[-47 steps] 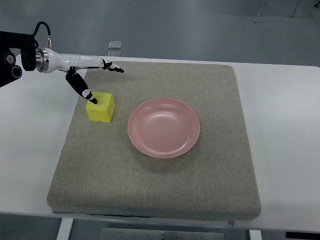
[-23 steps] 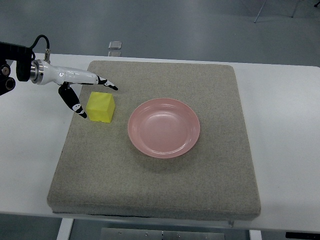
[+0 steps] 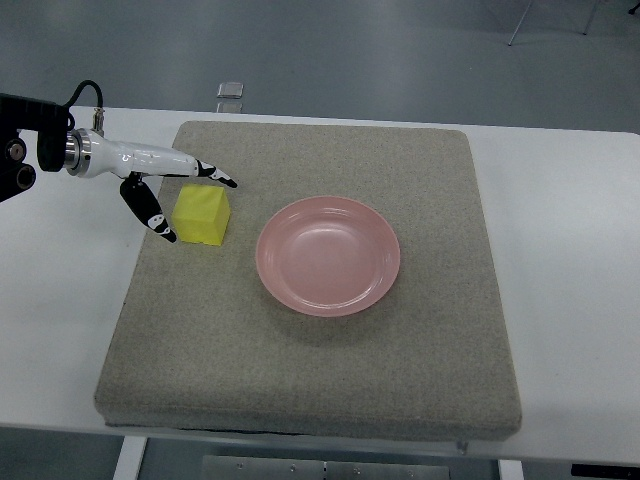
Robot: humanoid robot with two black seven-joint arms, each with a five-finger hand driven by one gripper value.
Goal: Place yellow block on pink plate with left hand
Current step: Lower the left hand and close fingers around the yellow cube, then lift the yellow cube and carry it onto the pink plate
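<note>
A white worktop (image 3: 560, 220) spans the scene from left to right, smooth and evenly lit, with no hard shadows on it. A square grey mat (image 3: 320, 370) of coarse, felt-like cloth covers most of its middle, its near edge reaching almost to the worktop's near edge. At the worktop's far edge, left of centre, sits a small grey clip-like fitting (image 3: 231, 90). Beyond lies a dull blue-grey floor (image 3: 380, 55), faintly glossy. At the far right, thin pale furniture legs (image 3: 522, 20) stand on it. Below the near edge, part of a metal frame (image 3: 330, 467) shows.
</note>
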